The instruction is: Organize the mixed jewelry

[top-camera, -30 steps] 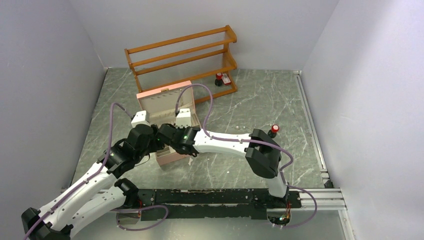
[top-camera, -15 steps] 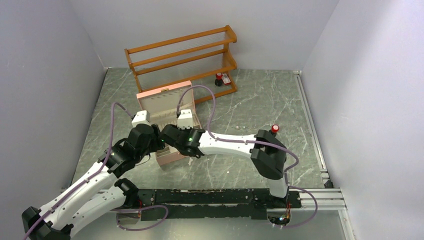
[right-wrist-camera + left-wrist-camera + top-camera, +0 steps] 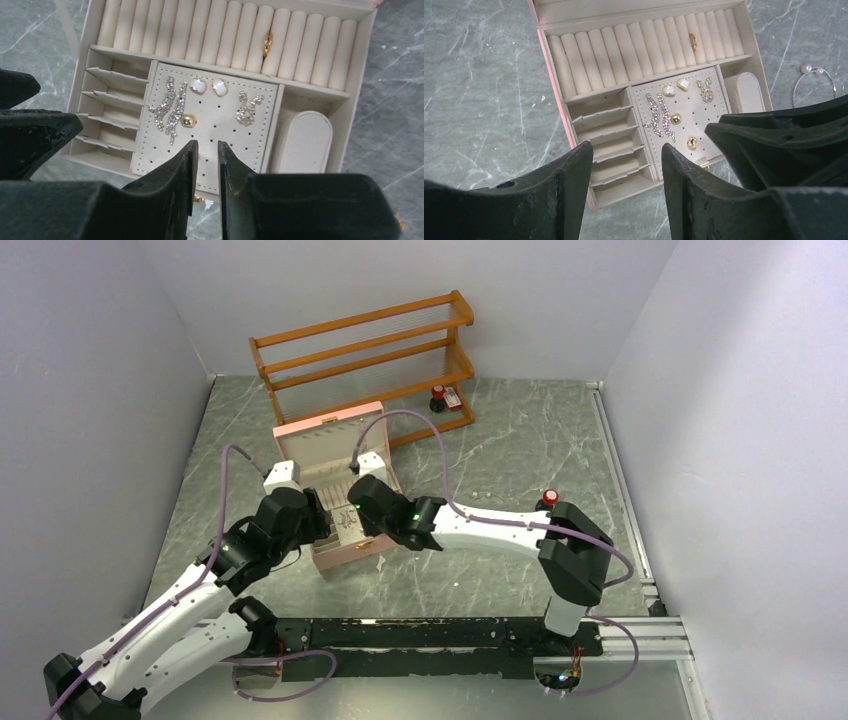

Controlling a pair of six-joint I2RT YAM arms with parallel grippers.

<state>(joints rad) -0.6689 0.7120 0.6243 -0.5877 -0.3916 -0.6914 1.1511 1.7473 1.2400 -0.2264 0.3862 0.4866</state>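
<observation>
Right gripper [image 3: 206,145] jaws, narrowly parted and empty, hover above the cream perforated panel [image 3: 220,135] of an open pink rectangular box [image 3: 340,556]. The left gripper [image 3: 626,147] jaws are spread wide and empty. Mixed jewelry [image 3: 170,107]: earrings [image 3: 199,86] pinned to the panel, gold ring [image 3: 268,44] among the rolls [image 3: 215,30].

Drop earrings [image 3: 168,112], white studs [image 3: 209,86] and a gold stud [image 3: 187,120] sit on the pad [image 3: 225,131], a ring [image 3: 268,44] among rolls [image 3: 175,27].

Seen from overhead, the jewelry [image 3: 345,525] inside the pink jewelry box [image 3: 340,556] is too small to tell apart. From the right wrist, the right gripper [image 3: 206,148] hides the lower middle of the earring pad [image 3: 235,145]. A gold piece [image 3: 200,199] peeks out beneath it, its kind unclear. From the left wrist, that gripper covers part of a pearl-tipped silver bangle [image 3: 806,68].
</observation>
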